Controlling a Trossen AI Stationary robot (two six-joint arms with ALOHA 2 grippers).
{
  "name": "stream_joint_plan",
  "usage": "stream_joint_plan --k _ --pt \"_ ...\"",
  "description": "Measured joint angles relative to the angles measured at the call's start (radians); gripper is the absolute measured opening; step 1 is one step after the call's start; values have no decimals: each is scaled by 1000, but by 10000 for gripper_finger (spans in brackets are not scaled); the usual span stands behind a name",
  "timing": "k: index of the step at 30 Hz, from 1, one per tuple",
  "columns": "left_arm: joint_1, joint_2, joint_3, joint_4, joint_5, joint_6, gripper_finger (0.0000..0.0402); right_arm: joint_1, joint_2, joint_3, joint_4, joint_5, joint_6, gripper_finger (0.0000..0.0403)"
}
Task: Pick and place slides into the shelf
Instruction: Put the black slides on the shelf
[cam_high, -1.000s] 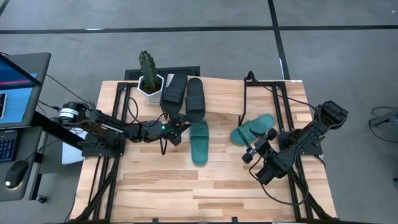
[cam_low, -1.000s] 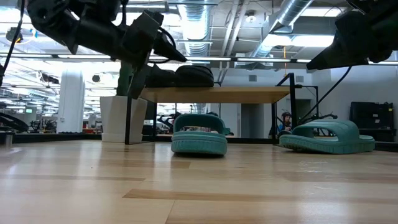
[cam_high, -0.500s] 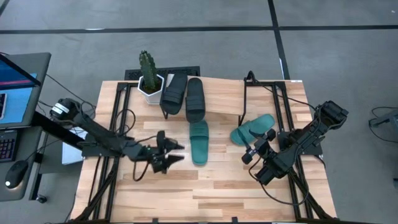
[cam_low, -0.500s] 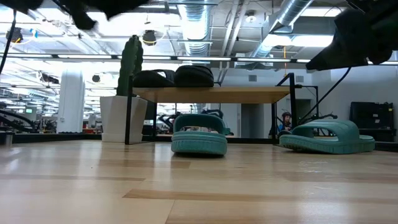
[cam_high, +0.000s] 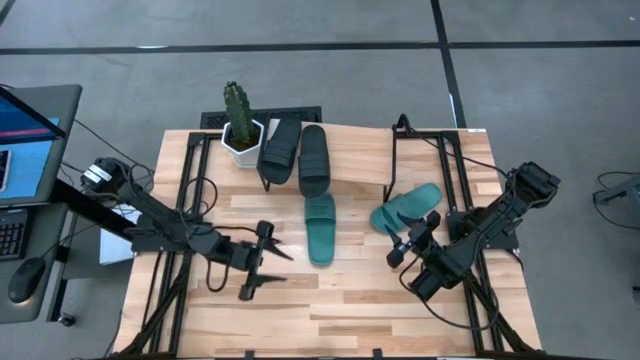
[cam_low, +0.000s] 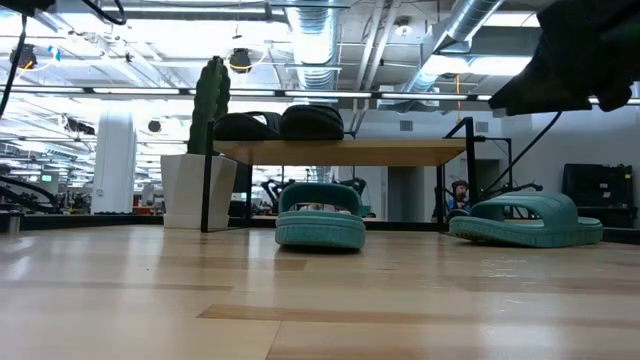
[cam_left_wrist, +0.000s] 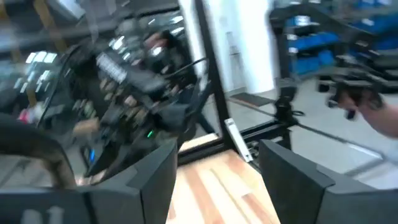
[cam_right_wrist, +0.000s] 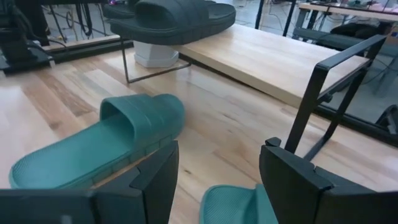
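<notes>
Two black slides (cam_high: 278, 148) (cam_high: 314, 158) lie side by side on the tilted light-wood shelf (cam_high: 360, 150). One teal slide (cam_high: 320, 228) lies sole-down on the tabletop just in front of the shelf. The other teal slide (cam_high: 405, 210) lies on the table by the shelf's right end. My left gripper (cam_high: 268, 264) is open above the table, left of and nearer than the middle teal slide. My right gripper (cam_high: 403, 247) is open just on the near side of the right teal slide (cam_right_wrist: 106, 146), touching nothing.
A potted cactus (cam_high: 240, 128) stands at the shelf's far left corner. The shelf's black metal frame (cam_high: 395, 165) rises beside the right teal slide. Black arm stands run along both table sides. Bare wood planks (cam_high: 330, 310) stretch along the near edge.
My left gripper has drawn back from the left black slide's front end at the shelf toward the table's near edge. It has risen out of the low view and turned. Both black slides stay on the shelf, and the teal slides have kept still.
</notes>
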Motion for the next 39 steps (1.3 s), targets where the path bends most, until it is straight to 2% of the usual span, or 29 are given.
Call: stream_joint_plan --k 3,6,11,12,17,22,26,29,34,36,39 --pt "21 0 0 -39 -62 -96 188 -1 0 0 1 0 0 209" --pt "52 0 0 -92 -117 -127 146 -7 0 0 1 0 0 209" --pt "123 0 0 -165 -126 -136 29 -31 0 0 -1 0 -3 209" --pt "141 0 0 -173 -121 -121 15 -37 0 0 -2 0 -3 209" --pt "274 2 0 -180 -33 -102 5 -57 0 0 -2 -11 -2 209" --pt "405 3 0 -200 40 -141 1 -56 0 0 -2 -109 -3 209" --pt "477 12 0 -201 100 -181 0 -56 0 0 -5 -129 -3 209" --pt "498 58 -1 -168 139 -232 0 -56 0 0 -6 -130 -3 209" --pt "500 209 14 -80 138 -315 0 -53 0 0 -6 -131 -3 209" --pt "496 246 50 -114 138 -324 0 -53 0 0 -7 -131 -3 209" --pt "485 266 121 -251 137 -312 0 -53 0 0 -15 -131 -4 209"
